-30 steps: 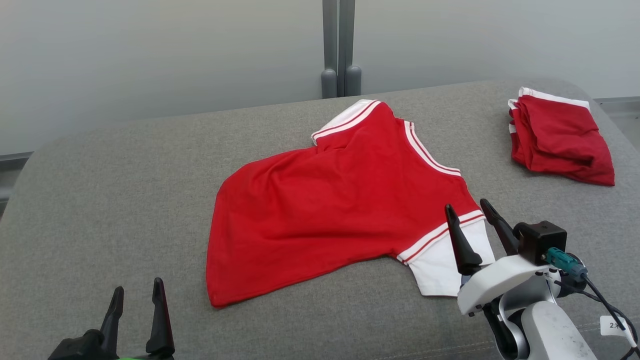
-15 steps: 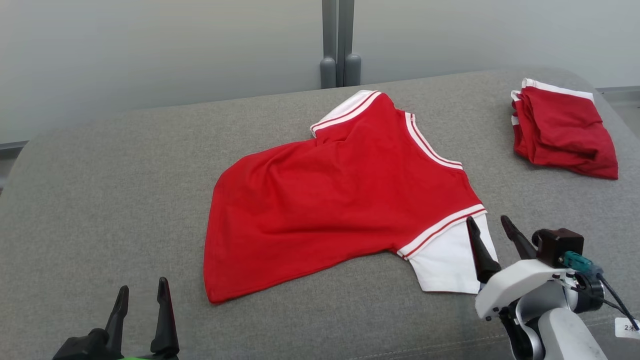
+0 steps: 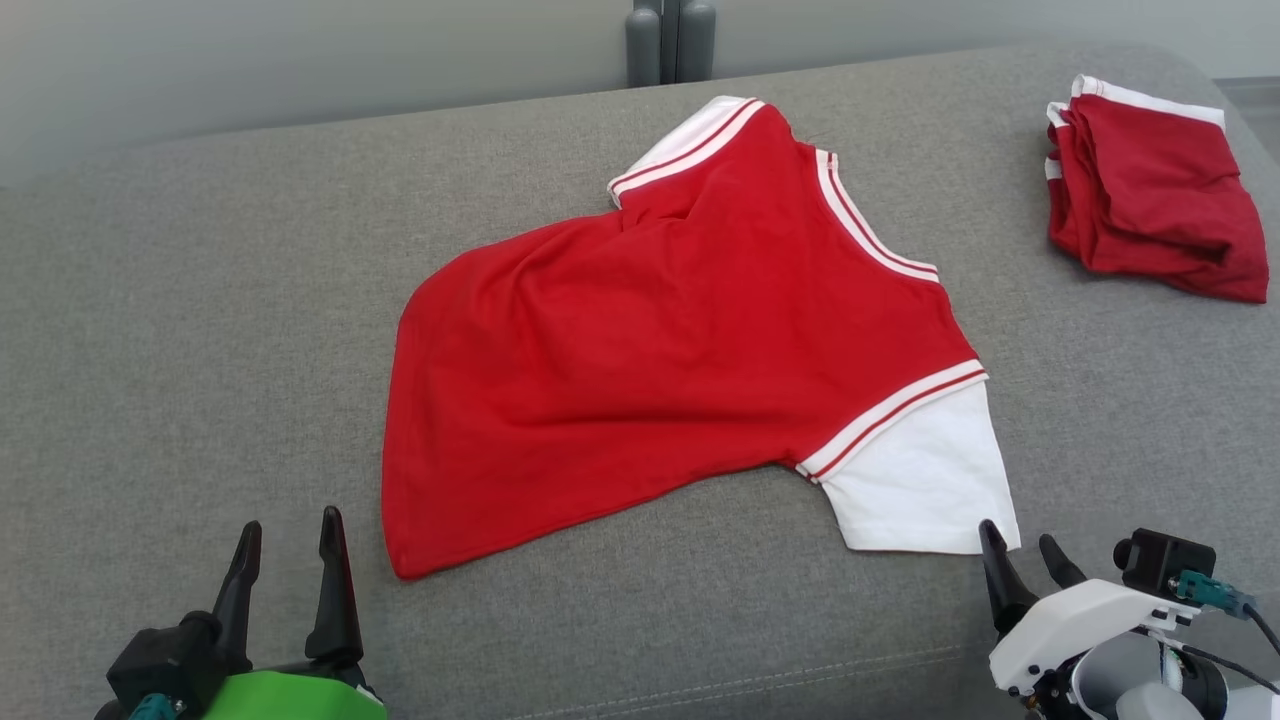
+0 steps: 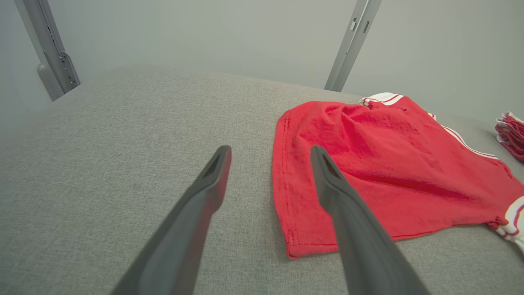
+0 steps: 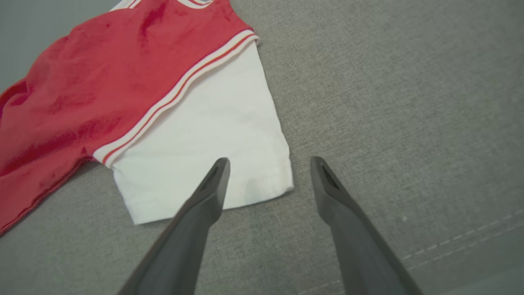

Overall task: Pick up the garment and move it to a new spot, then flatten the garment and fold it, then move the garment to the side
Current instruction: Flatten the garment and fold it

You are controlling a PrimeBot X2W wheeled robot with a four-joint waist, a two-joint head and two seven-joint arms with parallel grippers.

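Pulled back to the garment (image 3: 650, 330) sleeve (image 3: 920, 480) edge, right claw (image 3: 1015, 535) gapes empty like left claw (image 3: 289, 520), bare cushion (image 3: 200, 350) around.

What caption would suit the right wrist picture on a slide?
Open right claw poised near the white sleeve of a red shirt lying on grey fabric.

my left tool (image 3: 289, 518): jaws wide apart, fingers pointing up, low left
my right tool (image 3: 1015, 533): jaws wide apart, low right
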